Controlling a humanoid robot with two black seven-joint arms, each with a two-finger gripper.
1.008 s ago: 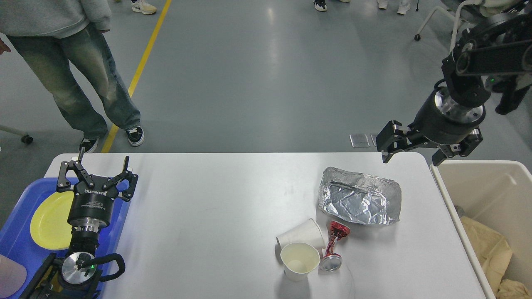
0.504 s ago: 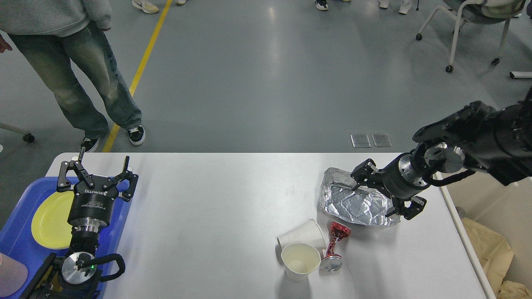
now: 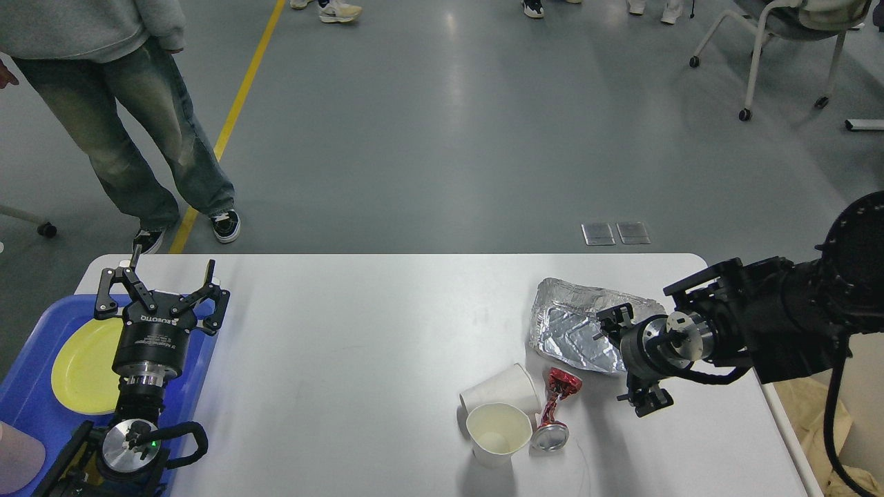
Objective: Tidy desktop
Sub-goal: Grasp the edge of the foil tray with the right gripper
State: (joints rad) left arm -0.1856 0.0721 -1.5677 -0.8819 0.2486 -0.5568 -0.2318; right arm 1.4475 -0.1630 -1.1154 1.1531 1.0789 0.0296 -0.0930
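Observation:
The desktop (image 3: pixel 359 324) is a wide white tabletop. On its right side lies a crumpled foil tray (image 3: pixel 570 330). In front of it stand an upright paper cup (image 3: pixel 497 431), a second paper cup (image 3: pixel 501 390) on its side, and a crushed red can (image 3: pixel 556 407). My right gripper (image 3: pixel 619 366) is open and low over the table, its fingers (image 3: pixel 610 322) spread along the foil tray's right end, which they partly hide. My left gripper (image 3: pixel 162 286) stands open and empty at the table's left end, above the blue tray's edge.
A blue tray (image 3: pixel 27 407) holding a yellow plate (image 3: pixel 83 366) sits at the left. A beige bin (image 3: pixel 784 431) with brown paper stands right of the table, mostly behind my right arm. A person (image 3: pixel 138 138) stands beyond the far left corner; a chair (image 3: pixel 787 41) is far right.
My right arm swung down from high above the bin to the table, and the open gripper came toward me along the foil tray's right end. The left arm stayed still.

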